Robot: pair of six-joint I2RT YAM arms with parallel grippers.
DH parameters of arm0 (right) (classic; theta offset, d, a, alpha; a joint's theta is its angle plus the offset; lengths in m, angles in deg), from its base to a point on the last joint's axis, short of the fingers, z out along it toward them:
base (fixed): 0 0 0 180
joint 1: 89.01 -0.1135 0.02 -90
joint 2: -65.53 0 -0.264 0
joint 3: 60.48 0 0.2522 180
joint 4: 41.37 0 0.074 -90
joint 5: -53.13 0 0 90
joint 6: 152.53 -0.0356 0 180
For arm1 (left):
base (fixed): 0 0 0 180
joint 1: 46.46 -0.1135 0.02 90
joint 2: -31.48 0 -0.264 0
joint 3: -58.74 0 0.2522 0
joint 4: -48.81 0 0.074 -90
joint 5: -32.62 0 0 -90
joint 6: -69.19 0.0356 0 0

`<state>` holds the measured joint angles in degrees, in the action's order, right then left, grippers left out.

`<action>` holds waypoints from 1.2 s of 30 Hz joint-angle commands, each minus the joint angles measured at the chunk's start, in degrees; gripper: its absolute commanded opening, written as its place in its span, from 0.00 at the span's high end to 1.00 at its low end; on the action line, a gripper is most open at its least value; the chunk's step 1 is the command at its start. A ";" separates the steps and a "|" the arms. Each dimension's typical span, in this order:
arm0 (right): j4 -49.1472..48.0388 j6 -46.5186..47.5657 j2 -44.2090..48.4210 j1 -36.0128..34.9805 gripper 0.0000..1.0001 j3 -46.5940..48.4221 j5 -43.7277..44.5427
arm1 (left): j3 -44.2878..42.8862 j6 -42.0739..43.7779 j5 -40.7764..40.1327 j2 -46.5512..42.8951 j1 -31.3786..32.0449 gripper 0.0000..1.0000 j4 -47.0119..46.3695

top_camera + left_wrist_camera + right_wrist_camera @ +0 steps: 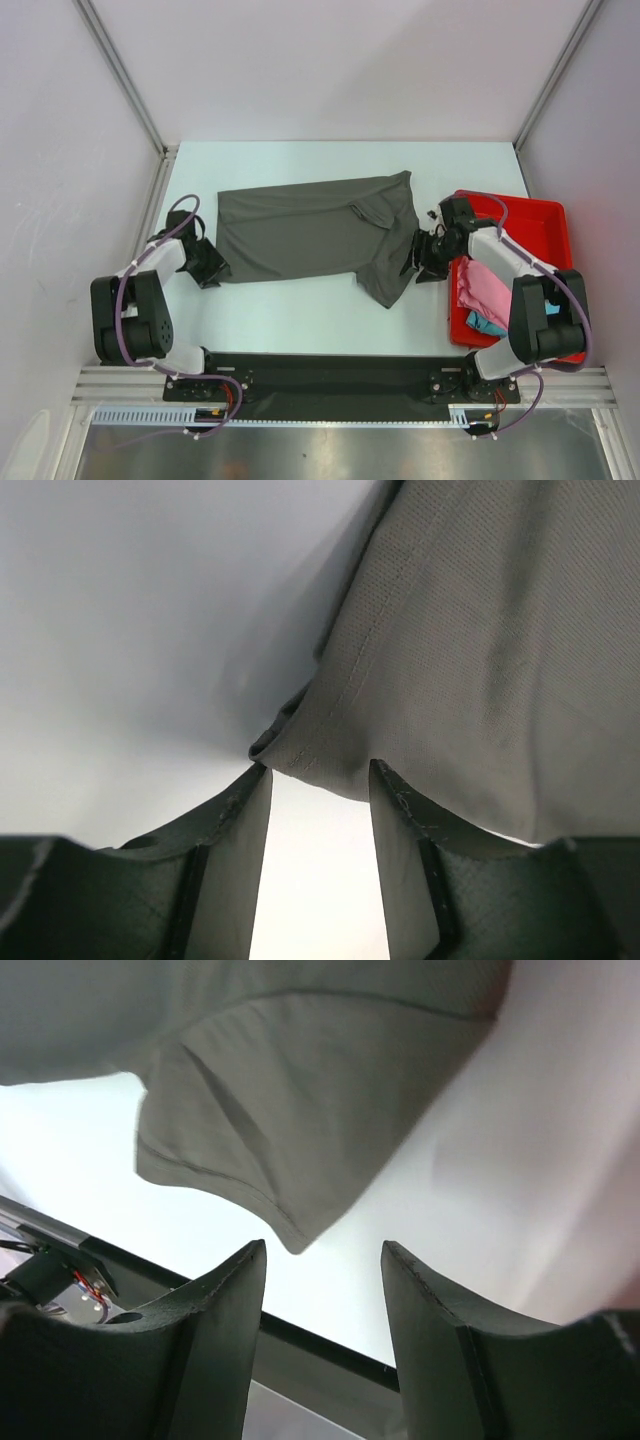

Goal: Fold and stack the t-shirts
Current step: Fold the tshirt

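The dark charcoal-grey t-shirt (310, 232) lies spread across the middle of the table, its right side bunched with a sleeve drooping toward the front. My left gripper (214, 268) is open at the shirt's left hem corner (300, 750), which sits just past its fingertips. My right gripper (415, 262) is open beside the shirt's right sleeve (270, 1150), the sleeve tip just beyond its jaws. The pink t-shirt (482, 290) and the turquoise-blue t-shirt (487, 323) lie crumpled in the red tray.
The red plastic tray (535, 222) stands at the right edge of the table, under my right arm. White enclosure walls with metal posts (120, 75) close in the back and sides. A black base rail (330, 372) runs along the front.
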<state>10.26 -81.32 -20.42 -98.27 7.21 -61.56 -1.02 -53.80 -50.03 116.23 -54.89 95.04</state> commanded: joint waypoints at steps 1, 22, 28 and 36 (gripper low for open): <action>-1.13 -0.02 2.28 0.82 0.45 -2.42 1.04 | -2.69 0.65 -1.47 1.12 -0.89 0.51 -0.92; -5.26 -4.77 -7.47 -1.47 0.49 0.65 8.60 | -0.59 1.09 -1.73 4.11 -2.47 0.60 -2.85; -7.54 -5.65 -9.14 -1.82 0.50 1.09 7.99 | 0.29 0.83 -1.73 3.05 -2.74 0.60 -2.76; -10.00 -7.58 -11.96 -2.70 0.57 1.00 8.34 | -0.06 1.35 -1.99 3.05 -3.09 0.74 -2.50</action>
<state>2.87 -87.70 -30.76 -100.56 7.54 -54.80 -1.57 -53.37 -50.90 119.51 -57.18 92.96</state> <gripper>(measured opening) 0.443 0.274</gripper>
